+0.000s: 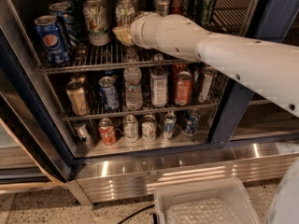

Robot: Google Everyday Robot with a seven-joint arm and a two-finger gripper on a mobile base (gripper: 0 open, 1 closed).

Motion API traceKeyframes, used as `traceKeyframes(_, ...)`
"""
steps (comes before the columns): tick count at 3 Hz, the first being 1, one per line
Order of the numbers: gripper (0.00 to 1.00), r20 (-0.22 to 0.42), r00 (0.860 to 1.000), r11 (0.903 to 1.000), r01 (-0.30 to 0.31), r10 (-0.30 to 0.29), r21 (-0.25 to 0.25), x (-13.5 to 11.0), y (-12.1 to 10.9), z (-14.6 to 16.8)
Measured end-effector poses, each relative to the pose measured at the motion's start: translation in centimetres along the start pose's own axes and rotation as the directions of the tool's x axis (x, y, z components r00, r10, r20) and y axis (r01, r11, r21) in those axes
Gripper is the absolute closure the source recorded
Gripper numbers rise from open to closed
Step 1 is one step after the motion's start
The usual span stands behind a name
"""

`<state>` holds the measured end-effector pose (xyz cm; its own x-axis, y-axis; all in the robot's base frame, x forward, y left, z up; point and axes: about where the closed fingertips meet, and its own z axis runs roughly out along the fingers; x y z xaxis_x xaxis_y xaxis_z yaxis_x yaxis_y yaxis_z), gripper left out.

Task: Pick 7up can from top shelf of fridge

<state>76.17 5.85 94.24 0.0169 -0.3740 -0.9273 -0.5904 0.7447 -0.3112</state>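
Pincer point(122, 34): hovers inside the fridge point(233, 111) over the top shelf point(93, 62), just right of the 7up can point(96, 24); open or closed, cannot tell. Pepsi can point(51, 41) further left.

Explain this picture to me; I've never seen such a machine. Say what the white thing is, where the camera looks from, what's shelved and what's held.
The white tube is a robot arm; its gripper, the yellowish tip, is over the top shelf of an open drinks fridge, just beside a 7up can. The single camera looks into the fridge from the front, slightly above. Wire racks carry cans and bottles, with a Pepsi can at the picture's left. Nothing is gripped.
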Motion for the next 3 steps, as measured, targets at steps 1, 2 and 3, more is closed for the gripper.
traceKeyframes(1, 0.88, 0.000, 1.000, 1.0000, 0.000, 0.000, 0.000, 0.00, 0.00, 0.00)
traceKeyframes(2, 1.00, 0.000, 1.000, 1.0000, 0.000, 0.000, 0.000, -0.02, 0.01, -0.01)
traceKeyframes(3, 1.00, 0.016, 1.000, 1.0000, -0.002, 0.002, 0.006, -0.34, 0.22, -0.65)
